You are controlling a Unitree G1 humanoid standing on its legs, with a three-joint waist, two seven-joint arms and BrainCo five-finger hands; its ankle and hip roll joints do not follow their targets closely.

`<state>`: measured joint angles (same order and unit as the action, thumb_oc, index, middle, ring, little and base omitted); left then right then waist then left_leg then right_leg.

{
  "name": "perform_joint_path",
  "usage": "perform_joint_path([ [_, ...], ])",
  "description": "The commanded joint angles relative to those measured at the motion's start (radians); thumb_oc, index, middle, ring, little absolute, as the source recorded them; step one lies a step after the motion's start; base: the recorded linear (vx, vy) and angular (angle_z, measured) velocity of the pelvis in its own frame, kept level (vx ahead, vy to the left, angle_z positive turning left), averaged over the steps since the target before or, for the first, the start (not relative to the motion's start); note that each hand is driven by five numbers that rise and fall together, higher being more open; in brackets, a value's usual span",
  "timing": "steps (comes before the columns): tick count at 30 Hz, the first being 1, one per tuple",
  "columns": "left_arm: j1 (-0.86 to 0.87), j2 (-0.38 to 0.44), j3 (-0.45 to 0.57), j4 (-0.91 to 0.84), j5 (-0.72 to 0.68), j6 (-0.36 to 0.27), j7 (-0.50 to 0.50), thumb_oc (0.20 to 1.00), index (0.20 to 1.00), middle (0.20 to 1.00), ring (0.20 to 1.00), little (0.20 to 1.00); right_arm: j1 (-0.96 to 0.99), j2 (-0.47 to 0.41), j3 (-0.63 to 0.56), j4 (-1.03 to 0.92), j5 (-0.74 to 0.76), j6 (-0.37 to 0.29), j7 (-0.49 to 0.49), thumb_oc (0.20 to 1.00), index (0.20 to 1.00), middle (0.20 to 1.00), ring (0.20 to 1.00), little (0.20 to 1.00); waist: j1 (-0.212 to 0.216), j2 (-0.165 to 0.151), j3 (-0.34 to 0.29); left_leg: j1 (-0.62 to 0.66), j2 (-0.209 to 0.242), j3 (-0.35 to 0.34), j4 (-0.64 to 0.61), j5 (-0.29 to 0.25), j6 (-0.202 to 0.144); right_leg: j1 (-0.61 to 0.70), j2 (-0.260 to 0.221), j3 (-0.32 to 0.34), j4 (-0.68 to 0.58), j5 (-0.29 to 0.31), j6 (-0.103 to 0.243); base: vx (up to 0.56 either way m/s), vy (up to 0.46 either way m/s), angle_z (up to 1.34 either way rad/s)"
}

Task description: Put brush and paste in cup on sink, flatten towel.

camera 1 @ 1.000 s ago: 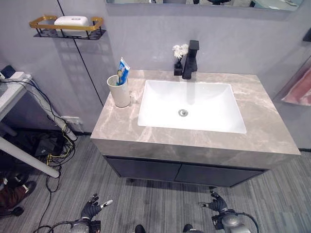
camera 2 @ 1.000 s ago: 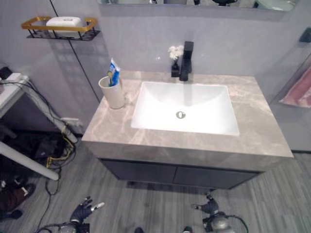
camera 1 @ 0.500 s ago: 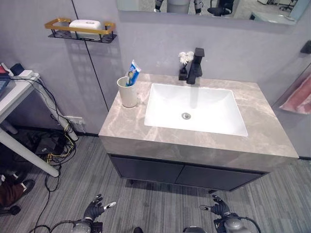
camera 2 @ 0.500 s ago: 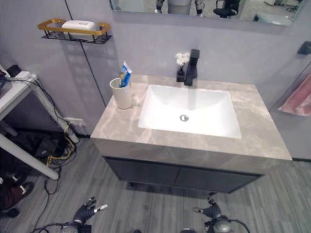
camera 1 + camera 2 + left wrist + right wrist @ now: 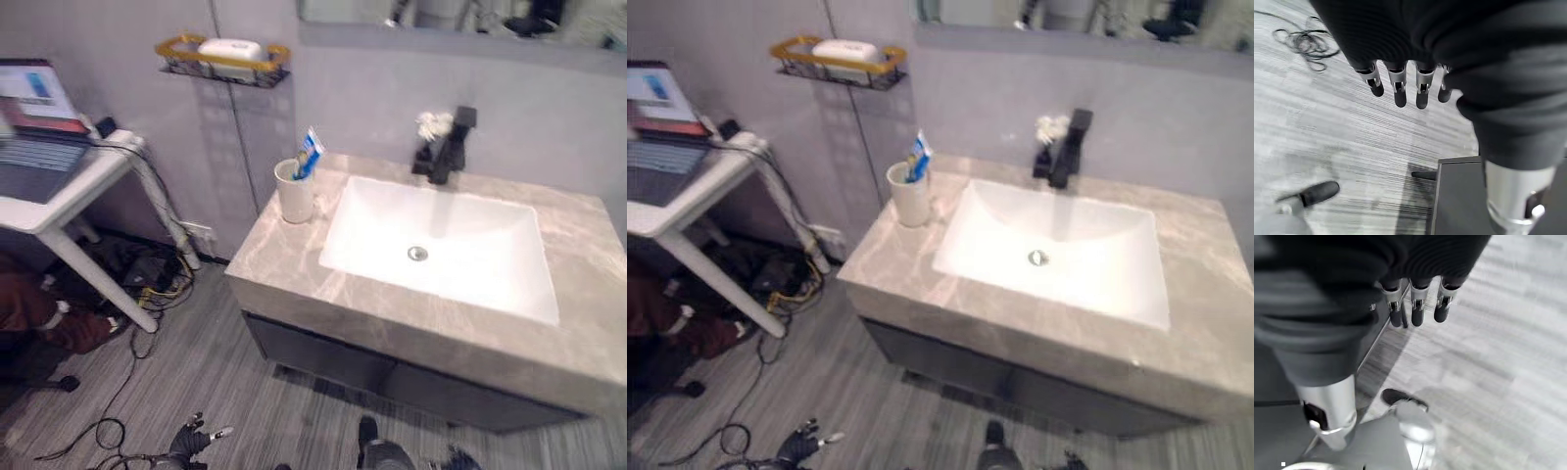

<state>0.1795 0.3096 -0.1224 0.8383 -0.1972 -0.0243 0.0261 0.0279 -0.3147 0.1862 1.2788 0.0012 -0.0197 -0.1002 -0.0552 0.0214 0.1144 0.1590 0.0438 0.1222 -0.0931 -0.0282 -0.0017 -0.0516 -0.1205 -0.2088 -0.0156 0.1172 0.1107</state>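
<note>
While the eye views show the cup [image 5: 295,192] standing on the marble tabletop [image 5: 294,264] just beside the white sink [image 5: 441,245], toothpaste tube [image 5: 309,154] upright inside it, the brush is too small to make out. The wrist views show the left hand [image 5: 1400,85] and right hand [image 5: 1418,303] hanging over grey floor [image 5: 1312,132], fingers straight and relaxed, holding nothing. A soap shelf [image 5: 221,57] hangs on the wall.
</note>
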Motion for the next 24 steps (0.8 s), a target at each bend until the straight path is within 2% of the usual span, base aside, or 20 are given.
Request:
perform_joint_path([
  [1, -0.016, 0.043, 0.051, -0.067, -0.078, -0.056, 0.003, 1.000, 1.000, 1.000, 1.000, 1.000, -0.022, -0.014, 0.005, 0.029, -0.042, 0.003, 0.009, 1.000, 1.000, 1.000, 1.000, 1.000, 0.009, -0.043, -0.024, -0.016, -0.076, 0.086, 0.076, -0.082, 0.022, 0.012, -0.055, -0.007, 0.002, 0.045, 0.071, 0.08, -0.086, 0.05],
  [5, 0.013, 0.059, 0.104, -0.163, -0.209, -0.075, -0.019, 1.000, 1.000, 1.000, 1.000, 1.000, -0.013, -0.016, -0.001, -0.017, -0.023, -0.009, 0.014, 1.000, 1.000, 1.000, 1.000, 1.000, 0.017, -0.037, -0.033, -0.014, -0.060, 0.086, 0.067, -0.069, 0.004, 0.032, -0.045, -0.021, -0.020, 0.028, 0.064, 0.05, -0.088, 0.02],
  [6, 0.047, 0.057, 0.156, -0.236, -0.386, -0.068, -0.052, 1.000, 1.000, 1.000, 1.000, 1.000, -0.005, -0.020, 0.008, -0.048, -0.034, -0.013, 0.020, 1.000, 1.000, 1.000, 1.000, 1.000, 0.021, -0.032, -0.034, -0.015, -0.054, 0.084, 0.060, -0.061, -0.001, 0.034, -0.042, -0.029, -0.024, 0.024, 0.060, 0.05, -0.098, -0.01],
  [7, 0.084, 0.081, 0.201, -0.300, -0.471, -0.076, -0.074, 1.000, 1.000, 1.000, 1.000, 1.000, 0.003, -0.022, -0.008, -0.069, -0.016, -0.015, 0.027, 1.000, 1.000, 1.000, 1.000, 1.000, 0.023, -0.023, -0.034, -0.016, -0.049, 0.084, 0.053, -0.054, -0.007, 0.038, -0.040, -0.033, -0.030, 0.019, 0.057, 0.05, -0.084, -0.07],
  [9, 0.120, 0.104, 0.228, -0.339, -0.499, -0.083, -0.085, 1.000, 1.000, 1.000, 1.000, 1.000, 0.011, -0.026, -0.019, -0.095, 0.000, -0.020, 0.042, 1.000, 1.000, 1.000, 1.000, 1.000, 0.023, -0.015, -0.035, -0.013, -0.046, 0.083, 0.047, -0.049, -0.012, 0.043, -0.037, -0.035, -0.033, 0.016, 0.054, 0.04, -0.048, -0.06],
  [10, 0.126, 0.121, 0.240, -0.362, -0.504, -0.090, -0.096, 0.931, 0.931, 0.931, 0.931, 0.931, 0.016, -0.028, -0.016, -0.104, -0.009, -0.025, 0.046, 1.000, 1.000, 1.000, 1.000, 1.000, 0.025, -0.011, -0.033, -0.014, -0.044, 0.081, 0.045, -0.047, -0.015, 0.046, -0.036, -0.038, -0.035, 0.014, 0.053, 0.04, -0.040, -0.03],
  [11, 0.138, 0.129, 0.246, -0.379, -0.507, -0.090, -0.099, 0.925, 0.925, 0.925, 0.925, 0.925, 0.020, -0.032, -0.013, -0.110, -0.017, -0.026, 0.047, 1.000, 1.000, 1.000, 1.000, 1.000, 0.026, -0.006, -0.034, -0.012, -0.042, 0.077, 0.042, -0.044, -0.018, 0.052, -0.036, -0.042, -0.038, 0.011, 0.052, 0.04, -0.039, 0.00],
  [12, 0.147, 0.135, 0.249, -0.393, -0.509, -0.091, -0.105, 0.573, 0.573, 0.573, 0.573, 0.573, 0.021, -0.033, -0.012, -0.111, -0.023, -0.027, 0.049, 1.000, 1.000, 1.000, 1.000, 1.000, 0.027, -0.003, -0.034, -0.010, -0.042, 0.076, 0.040, -0.042, -0.021, 0.058, -0.036, -0.047, -0.041, 0.009, 0.051, 0.04, -0.028, 0.01],
  [13, 0.160, 0.147, 0.260, -0.423, -0.520, -0.096, -0.118, 0.445, 0.445, 0.445, 0.445, 0.445, 0.024, -0.034, -0.010, -0.114, -0.029, -0.028, 0.051, 1.000, 1.000, 1.000, 1.000, 1.000, 0.030, 0.002, -0.035, -0.008, -0.040, 0.075, 0.036, -0.039, -0.024, 0.062, -0.036, -0.051, -0.044, 0.006, 0.050, 0.04, -0.036, 0.04],
  [14, 0.175, 0.168, 0.272, -0.471, -0.529, -0.103, -0.138, 0.275, 0.275, 0.275, 0.275, 0.275, 0.025, -0.036, -0.010, -0.123, -0.034, -0.032, 0.054, 1.000, 1.000, 1.000, 1.000, 1.000, 0.031, 0.008, -0.037, -0.007, -0.039, 0.073, 0.032, -0.035, -0.027, 0.065, -0.034, -0.053, -0.046, 0.005, 0.049, 0.04, -0.033, 0.11],
  [15, 0.184, 0.176, 0.284, -0.500, -0.545, -0.108, -0.144, 0.200, 0.200, 0.200, 0.200, 0.200, 0.026, -0.038, -0.013, -0.124, -0.033, -0.033, 0.055, 1.000, 1.000, 1.000, 1.000, 1.000, 0.030, 0.011, -0.038, -0.009, -0.039, 0.070, 0.032, -0.032, -0.029, 0.064, -0.034, -0.053, -0.046, 0.004, 0.048, 0.03, -0.032, 0.14],
  [17, 0.223, 0.212, 0.342, -0.661, -0.653, -0.132, -0.205, 0.200, 0.200, 0.200, 0.200, 0.200, 0.035, -0.028, -0.049, -0.102, 0.009, -0.035, 0.067, 1.000, 1.000, 1.000, 1.000, 1.000, 0.036, 0.025, -0.045, -0.013, -0.036, 0.068, 0.023, -0.024, -0.036, 0.065, -0.030, -0.058, -0.056, 0.001, 0.045, 0.04, -0.046, 0.11],
  [20, 0.224, 0.213, 0.362, -0.708, -0.674, -0.147, -0.193, 0.200, 0.200, 0.200, 0.200, 0.200, 0.035, -0.017, -0.080, -0.071, 0.046, -0.034, 0.076, 1.000, 1.000, 1.000, 1.000, 1.000, 0.039, 0.032, -0.047, -0.011, -0.036, 0.067, 0.020, -0.020, -0.039, 0.070, -0.029, -0.060, -0.064, -0.001, 0.044, 0.03, -0.027, 0.11],
  [21, 0.203, 0.215, 0.400, -0.756, -0.681, -0.183, -0.164, 0.200, 0.200, 0.200, 0.200, 0.200, 0.038, -0.009, -0.088, -0.067, 0.051, -0.038, 0.070, 1.000, 1.000, 1.000, 1.000, 1.000, 0.044, 0.040, -0.049, -0.013, -0.034, 0.064, 0.015, -0.014, -0.044, 0.070, -0.027, -0.063, -0.070, -0.003, 0.043, 0.01, -0.020, 0.08],
  [22, 0.203, 0.215, 0.401, -0.757, -0.680, -0.183, -0.163, 0.200, 0.200, 0.200, 0.200, 0.200, 0.037, -0.009, -0.088, -0.067, 0.051, -0.038, 0.069, 1.000, 1.000, 1.000, 1.000, 1.000, 0.043, 0.040, -0.049, -0.013, -0.034, 0.064, 0.015, -0.014, -0.044, 0.070, -0.026, -0.063, -0.070, -0.003, 0.043, 0.02, -0.046, 0.00],
  [23, 0.154, 0.196, 0.432, -0.776, -0.700, -0.219, -0.117, 0.200, 0.200, 0.200, 0.200, 0.200, 0.035, -0.009, -0.082, -0.061, 0.038, -0.042, 0.056, 1.000, 1.000, 1.000, 1.000, 1.000, 0.047, 0.044, -0.049, -0.019, -0.032, 0.058, 0.012, -0.009, -0.048, 0.067, -0.025, -0.064, -0.071, -0.007, 0.041, 0.00, 0.000, 0.00],
  [24, 0.153, 0.196, 0.432, -0.776, -0.700, -0.219, -0.116, 0.200, 0.200, 0.200, 0.200, 0.200, 0.034, -0.009, -0.082, -0.061, 0.038, -0.042, 0.056, 1.000, 1.000, 1.000, 1.000, 1.000, 0.047, 0.044, -0.048, -0.019, -0.032, 0.058, 0.012, -0.009, -0.048, 0.067, -0.025, -0.064, -0.071, -0.007, 0.040, 0.00, 0.000, 0.00],
])
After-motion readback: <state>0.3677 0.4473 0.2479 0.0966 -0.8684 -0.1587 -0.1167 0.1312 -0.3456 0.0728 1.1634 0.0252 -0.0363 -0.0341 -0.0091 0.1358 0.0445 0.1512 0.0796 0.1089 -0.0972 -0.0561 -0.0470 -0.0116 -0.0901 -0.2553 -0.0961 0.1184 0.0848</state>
